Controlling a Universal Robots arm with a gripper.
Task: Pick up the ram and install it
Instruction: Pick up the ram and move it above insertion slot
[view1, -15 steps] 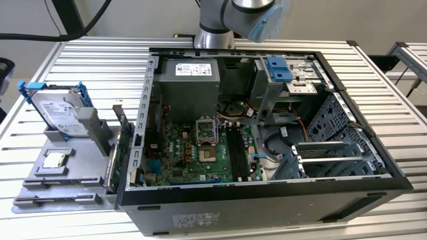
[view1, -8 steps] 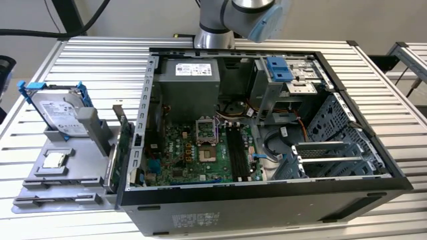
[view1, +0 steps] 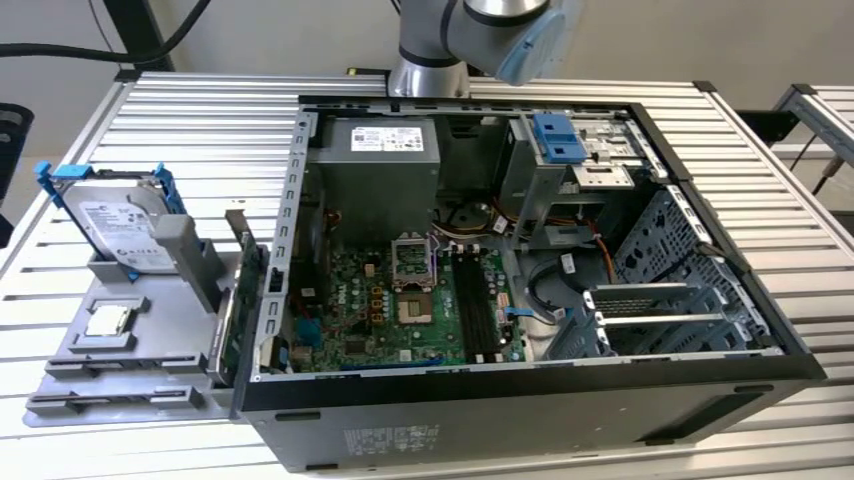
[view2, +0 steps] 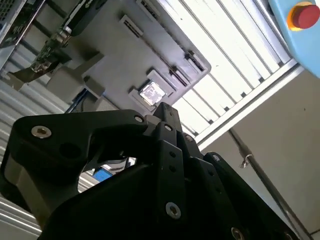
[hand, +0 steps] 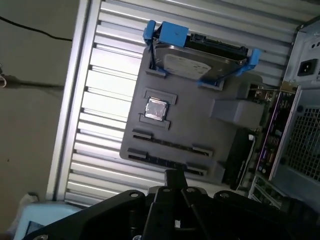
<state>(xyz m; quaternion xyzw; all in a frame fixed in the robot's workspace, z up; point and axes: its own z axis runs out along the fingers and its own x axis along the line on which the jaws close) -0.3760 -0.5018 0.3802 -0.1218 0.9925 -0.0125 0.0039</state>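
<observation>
Arm (view1: 447, 45) raised beside PC case (view1: 534, 385). Gripper (hand: 174, 173) pointed at grey tray (hand: 200, 125), well apart from ram (hand: 156, 160) lying in its slot. Fingers (hand: 173, 181) seen pressed together, nothing gripped.

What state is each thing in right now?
Computer case: side open, lying flat.
Hard drive: standing on edge in the gray tray.
Processor chip: flat in its tray pocket.
Ram: resting in a tray slot, not picked up.
</observation>
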